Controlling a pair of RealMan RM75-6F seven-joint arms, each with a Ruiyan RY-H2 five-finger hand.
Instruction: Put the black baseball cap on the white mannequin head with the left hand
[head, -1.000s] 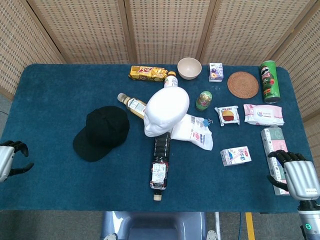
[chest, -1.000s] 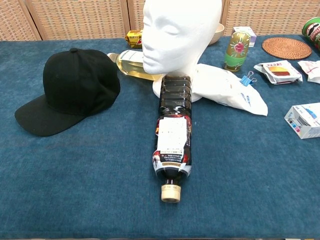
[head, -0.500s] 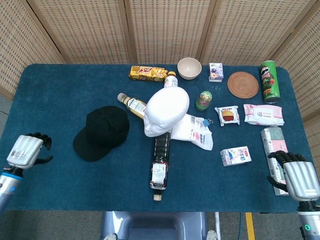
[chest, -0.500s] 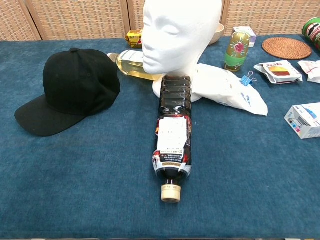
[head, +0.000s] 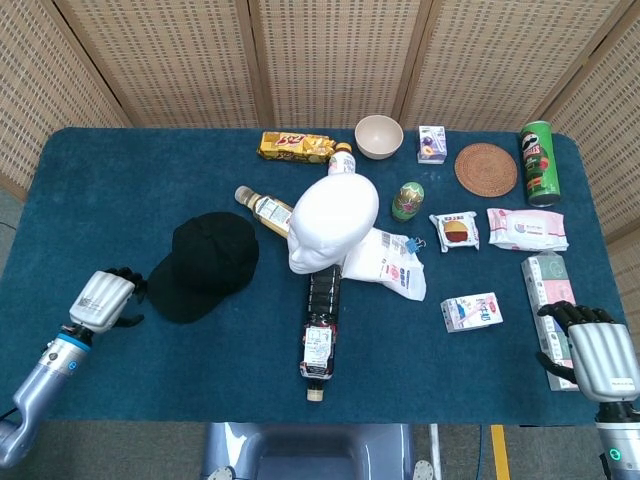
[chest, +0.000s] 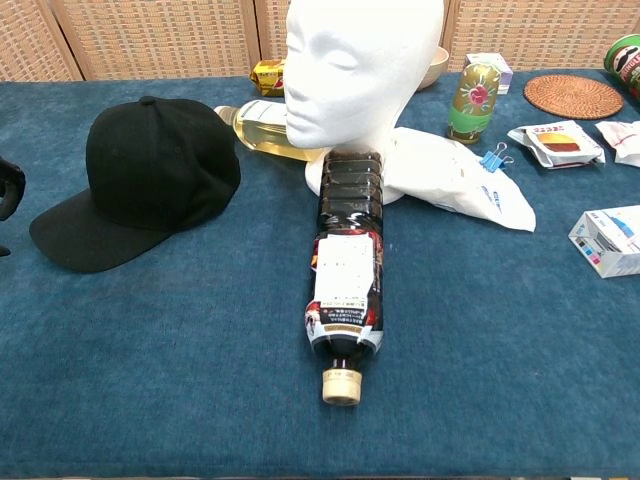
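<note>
Left hand now further in over the table, near the cap's brim, up from the table's left edge a second ago. Fingers spread, empty, not touching anything. Right hand parked at the near right corner, fingers curled loosely, holding nothing. Black cap flat on the blue cloth, just left of the white mannequin head, which stands upright and bare. Dark bottle lying before the head. Approach only; grasp, lift and placing all left.
</note>
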